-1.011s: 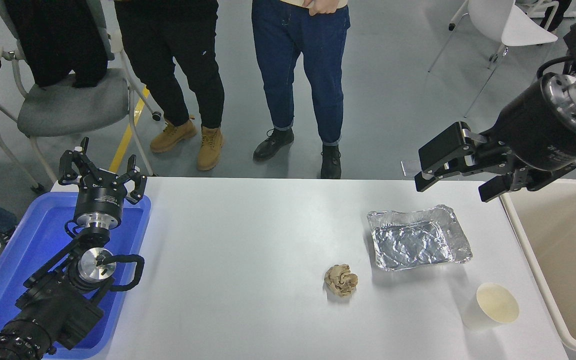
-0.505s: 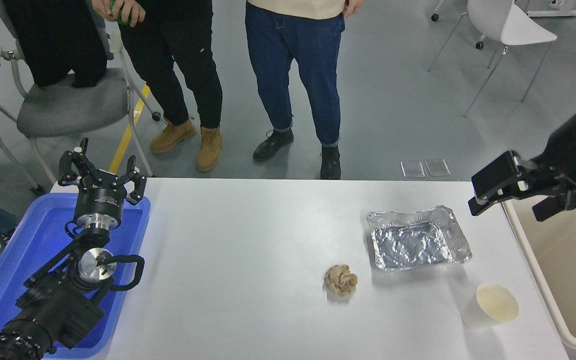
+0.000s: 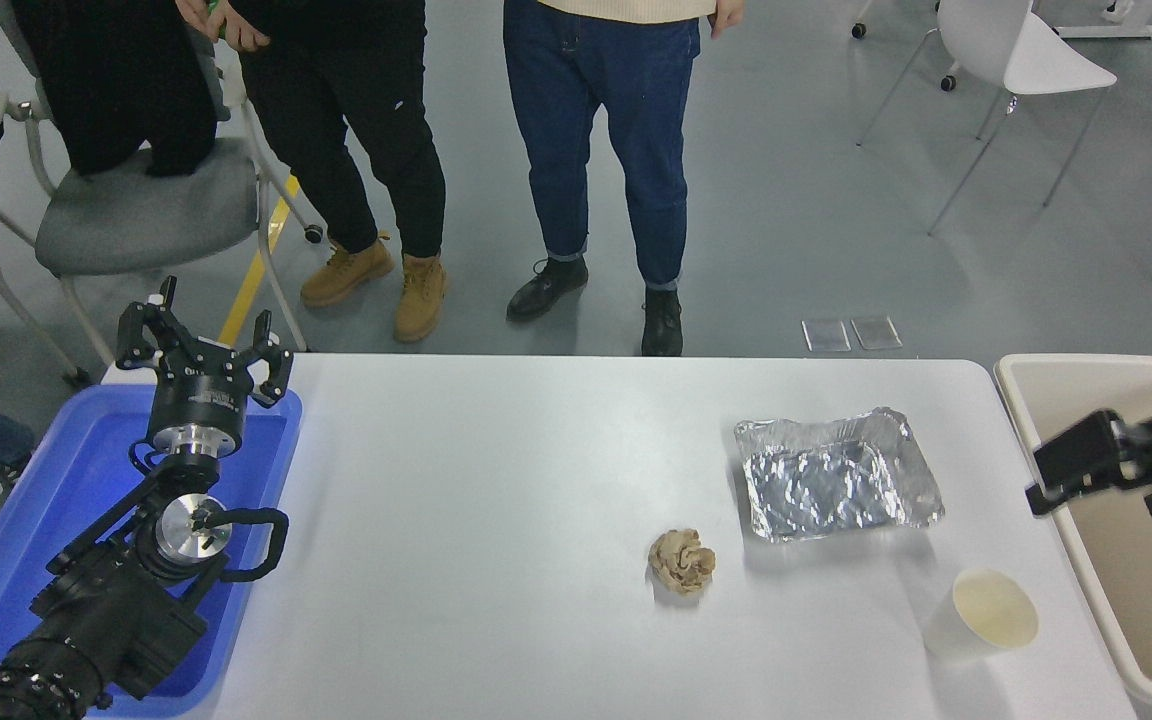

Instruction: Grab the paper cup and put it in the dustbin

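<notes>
Since a second ago our right gripper (image 3: 1106, 478) has swung down from the far right, open and empty, over the dustbin (image 3: 1026, 380) rim; the paper cup (image 3: 982, 615) stands untouched nearer, so grasping remains ahead.

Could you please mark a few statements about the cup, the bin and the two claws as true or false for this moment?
1. The paper cup stands upright on the table with its opening up. True.
2. The right claw is shut on the paper cup. False: it is open and empty, hovering over the dustbin's near rim, apart from the cup.
3. The paper cup is already inside the dustbin. False: it is on the table, beside the bin.
4. The left claw is open above the blue tray. True.
5. The crumpled paper ball lies inside the foil tray. False: it lies on the table, apart from the tray.
</notes>
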{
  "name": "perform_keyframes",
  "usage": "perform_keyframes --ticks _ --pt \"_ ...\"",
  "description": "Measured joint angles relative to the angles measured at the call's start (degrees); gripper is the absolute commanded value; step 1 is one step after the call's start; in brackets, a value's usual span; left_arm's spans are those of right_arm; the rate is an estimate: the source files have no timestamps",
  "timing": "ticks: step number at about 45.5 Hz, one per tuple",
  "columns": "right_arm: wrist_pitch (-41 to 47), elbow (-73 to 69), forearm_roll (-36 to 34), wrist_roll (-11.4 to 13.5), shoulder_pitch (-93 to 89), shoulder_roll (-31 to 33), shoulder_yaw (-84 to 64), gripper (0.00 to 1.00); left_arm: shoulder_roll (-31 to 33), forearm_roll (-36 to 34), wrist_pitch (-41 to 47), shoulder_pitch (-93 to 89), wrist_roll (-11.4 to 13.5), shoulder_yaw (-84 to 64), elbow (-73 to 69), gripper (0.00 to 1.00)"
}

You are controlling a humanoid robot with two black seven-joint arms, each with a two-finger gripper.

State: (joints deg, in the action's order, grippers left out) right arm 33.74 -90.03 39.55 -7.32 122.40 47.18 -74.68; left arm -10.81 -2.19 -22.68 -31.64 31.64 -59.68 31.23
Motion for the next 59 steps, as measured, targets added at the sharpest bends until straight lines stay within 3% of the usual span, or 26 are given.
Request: perform_keyframes --ticks 26,59 --pt "-5.9 10.6 8.6 0.0 -30.4 3.3 20.6 1.00 0.0 0.0 0.0 -0.1 0.0 0.0 0.0 0.99" --pt "-14.8 22.2 11.9 0.1 -48.5 -5.0 27.6 1.00 0.0 0.0 0.0 -0.1 0.0 0.0 0.0 0.99"
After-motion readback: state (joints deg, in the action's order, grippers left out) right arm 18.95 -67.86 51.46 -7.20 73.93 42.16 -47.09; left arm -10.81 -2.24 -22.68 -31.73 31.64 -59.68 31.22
